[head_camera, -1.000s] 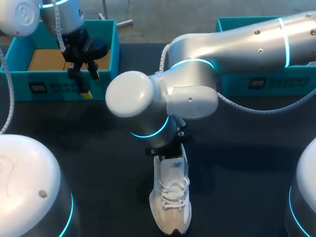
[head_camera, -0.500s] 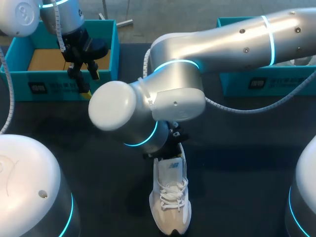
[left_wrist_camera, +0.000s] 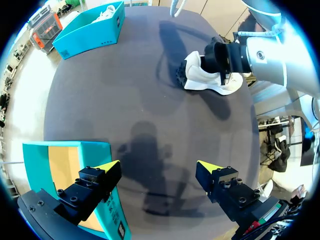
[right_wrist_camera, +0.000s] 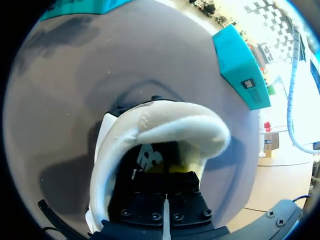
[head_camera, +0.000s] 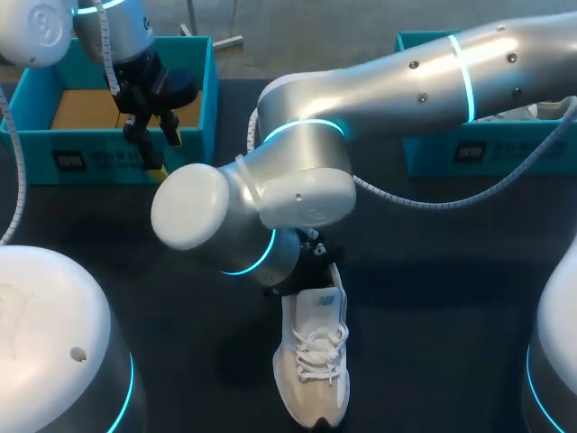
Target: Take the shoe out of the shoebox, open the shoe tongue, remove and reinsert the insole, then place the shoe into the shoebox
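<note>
Hanging released above a corner of the left shoebox (head_camera: 90, 161), the left claw (left_wrist_camera: 157, 167) is seen with nothing held; the shoe (head_camera: 313, 361) is found well ahead of it, upright on the table (head_camera: 433, 271), so removal from the box is judged done; the right claw (right_wrist_camera: 167, 170) is sunk into the shoe's heel opening, and it is clenched shut; insole extraction is judged in hand; reinsertion and boxing remain.

Silver-grey right arm (head_camera: 406, 81) with rounded white joint caps (head_camera: 189, 206), glowing cyan rings (head_camera: 302, 126) and a grey coiled cable (head_camera: 433, 204). Left gripper (left_wrist_camera: 158, 168): black bolted fingers (left_wrist_camera: 90, 187) tipped bright yellow.
</note>
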Robot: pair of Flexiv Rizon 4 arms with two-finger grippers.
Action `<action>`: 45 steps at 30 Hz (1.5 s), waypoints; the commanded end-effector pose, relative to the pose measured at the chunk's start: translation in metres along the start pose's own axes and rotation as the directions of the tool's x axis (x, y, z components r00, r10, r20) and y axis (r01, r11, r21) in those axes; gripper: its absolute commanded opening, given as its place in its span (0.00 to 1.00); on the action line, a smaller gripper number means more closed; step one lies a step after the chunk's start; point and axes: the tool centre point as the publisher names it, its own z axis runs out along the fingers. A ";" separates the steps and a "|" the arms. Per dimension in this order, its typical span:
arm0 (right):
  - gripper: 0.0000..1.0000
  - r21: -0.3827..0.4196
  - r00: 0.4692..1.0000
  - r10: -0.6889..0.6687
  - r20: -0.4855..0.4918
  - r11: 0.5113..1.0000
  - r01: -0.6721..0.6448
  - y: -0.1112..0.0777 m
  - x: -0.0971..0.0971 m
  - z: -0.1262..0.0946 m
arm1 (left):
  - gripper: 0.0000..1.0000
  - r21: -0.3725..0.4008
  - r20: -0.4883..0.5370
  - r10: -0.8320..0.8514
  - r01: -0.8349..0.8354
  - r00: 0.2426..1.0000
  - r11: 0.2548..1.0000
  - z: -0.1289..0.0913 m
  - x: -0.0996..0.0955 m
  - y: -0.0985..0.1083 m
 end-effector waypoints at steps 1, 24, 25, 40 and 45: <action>0.00 -0.007 0.898 0.439 0.017 0.898 -0.439 -0.004 0.015 0.013 | 1.00 0.000 0.001 0.000 0.000 1.000 1.000 0.000 0.000 0.000; 0.00 -0.101 0.876 0.482 0.000 0.872 -0.480 -0.003 -0.006 -0.007 | 1.00 0.000 0.001 0.000 0.000 1.000 1.000 0.000 0.000 0.000; 0.00 -0.096 0.875 0.484 -0.001 0.871 -0.482 -0.003 -0.004 -0.004 | 1.00 0.000 0.001 0.000 0.000 1.000 1.000 0.000 0.000 0.000; 0.00 -0.127 0.860 0.501 -0.093 0.851 -0.510 -0.008 -0.007 -0.014 | 1.00 0.000 0.001 0.000 0.000 1.000 1.000 0.000 0.000 0.000; 0.00 -0.180 0.849 0.518 -0.100 0.830 -0.528 -0.010 -0.018 -0.030 | 1.00 0.000 0.001 0.000 0.000 1.000 1.000 0.000 0.000 0.000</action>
